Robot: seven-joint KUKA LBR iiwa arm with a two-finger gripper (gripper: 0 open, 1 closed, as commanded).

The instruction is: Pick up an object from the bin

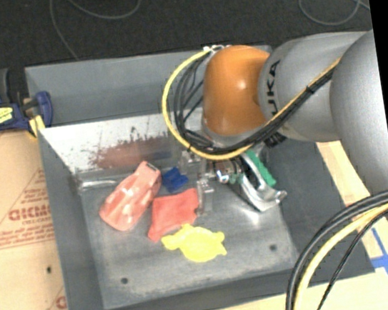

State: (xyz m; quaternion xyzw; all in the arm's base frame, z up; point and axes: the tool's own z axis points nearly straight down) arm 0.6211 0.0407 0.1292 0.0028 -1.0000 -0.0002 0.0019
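Note:
My gripper (203,179) hangs low near the middle of the bin, under the arm's wrist. It is right at the upper right edge of a red soft flat thing (170,214). A small blue piece (175,180) lies just to the gripper's left. A pink oblong thing (129,197) lies slanted beyond the blue piece, touching the red one. Nothing shows as held.
A yellow flat thing (195,243) lies in front of the red one. A green and white thing (260,179) lies to the gripper's right, partly under the arm. The arm's bulk and cables cover the bin's back right part.

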